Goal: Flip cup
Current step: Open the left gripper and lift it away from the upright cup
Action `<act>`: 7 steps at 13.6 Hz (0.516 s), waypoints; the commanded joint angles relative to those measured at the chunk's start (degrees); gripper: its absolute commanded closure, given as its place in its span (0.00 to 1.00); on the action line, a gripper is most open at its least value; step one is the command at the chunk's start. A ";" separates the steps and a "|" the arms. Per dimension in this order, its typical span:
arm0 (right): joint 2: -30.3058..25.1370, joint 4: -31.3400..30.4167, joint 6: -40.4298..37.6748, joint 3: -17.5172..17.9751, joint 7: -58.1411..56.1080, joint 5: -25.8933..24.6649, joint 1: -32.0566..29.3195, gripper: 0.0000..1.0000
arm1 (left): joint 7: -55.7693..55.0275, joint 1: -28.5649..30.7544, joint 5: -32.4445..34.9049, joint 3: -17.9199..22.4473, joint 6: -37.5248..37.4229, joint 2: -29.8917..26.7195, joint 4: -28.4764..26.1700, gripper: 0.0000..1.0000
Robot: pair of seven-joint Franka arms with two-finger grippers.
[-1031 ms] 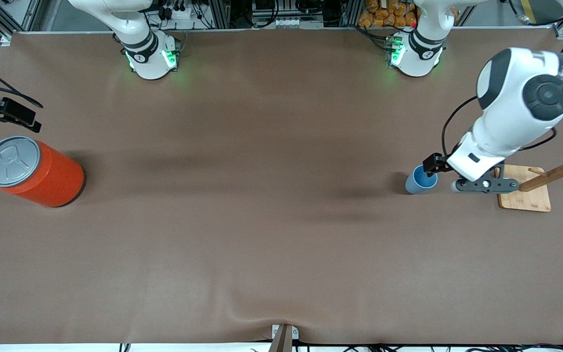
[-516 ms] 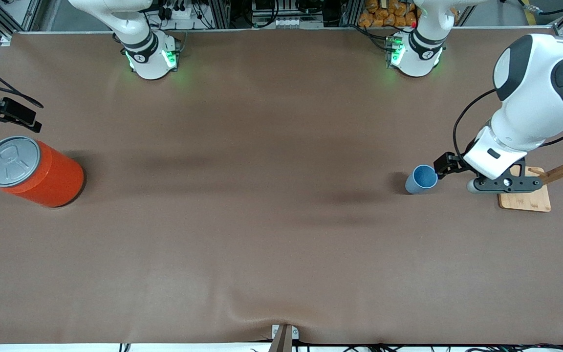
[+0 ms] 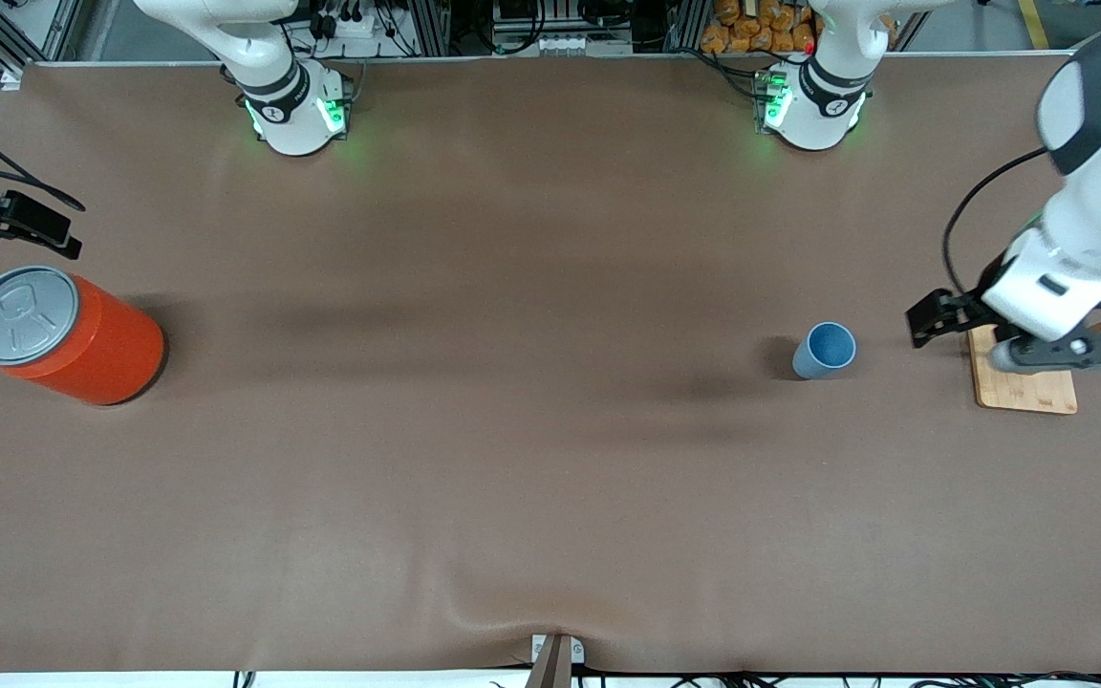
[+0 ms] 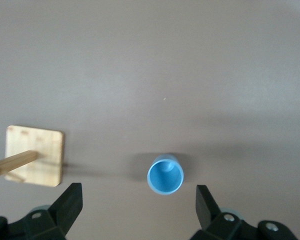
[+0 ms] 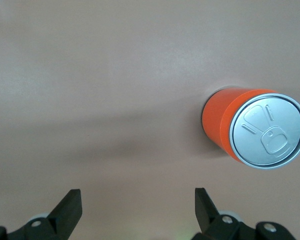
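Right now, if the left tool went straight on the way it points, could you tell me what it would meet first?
Probably bare table: the open left tool points down, with the upright cup just off its line; depth is unclear.

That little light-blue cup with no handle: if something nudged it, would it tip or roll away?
The small light-blue tapered plastic-looking cup stands upright, mouth up, and seems empty in the left wrist view, so it is probably light and would slide or topple easily. Its base looks narrower than its rim, which favours tipping. Once on its side, the round tapered wall would likely roll it in a curve.
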 commanded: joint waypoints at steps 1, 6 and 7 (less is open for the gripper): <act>-0.78 -0.78 0.13 0.27 0.35 0.05 -0.12 0.00 | 2.58 -2.70 -3.78 5.28 -3.81 -4.56 -0.35 0.00; -0.69 -0.78 0.13 0.27 0.26 0.05 -0.03 0.00 | 6.62 -4.02 -4.07 9.25 -8.64 -8.61 -0.26 0.00; -0.69 -0.78 0.21 0.36 0.26 0.05 0.05 0.00 | 6.72 -4.02 -3.89 9.43 -9.43 -9.57 -0.26 0.00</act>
